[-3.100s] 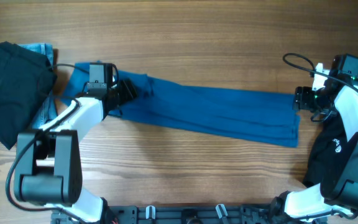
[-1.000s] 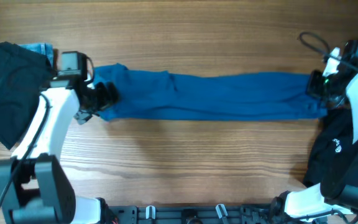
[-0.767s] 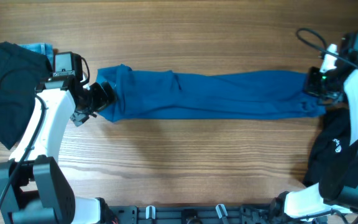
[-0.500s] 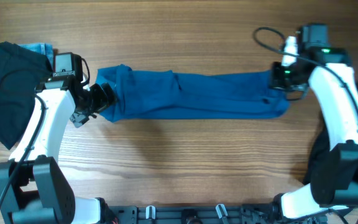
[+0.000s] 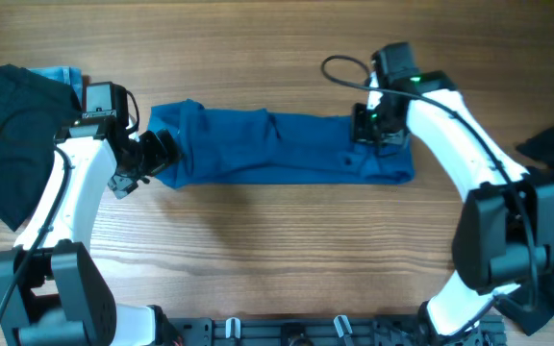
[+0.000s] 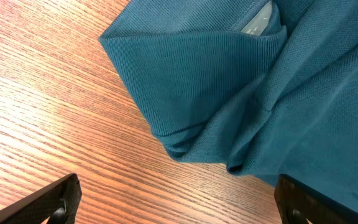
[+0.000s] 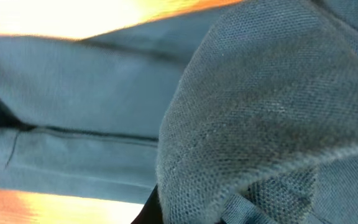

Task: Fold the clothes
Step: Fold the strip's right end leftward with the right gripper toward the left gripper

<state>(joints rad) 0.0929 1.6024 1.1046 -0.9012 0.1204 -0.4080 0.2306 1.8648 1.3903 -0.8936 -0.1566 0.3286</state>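
Teal-blue cloth, the collared shirt [image 5: 267, 144], lies from above as a long band on the wooden table [image 5: 277, 259]. The right gripper [image 5: 378, 130] sits over its right end, which we judge is being carried across to halve the length. The left gripper [image 5: 152, 154] waits at the collar end. In the left wrist view its fingers [image 6: 48, 202] stand wide with nothing between them, the shirt's edge just ahead. In the right wrist view cloth fills most of the picture, so we cannot tell how those jaws stand.
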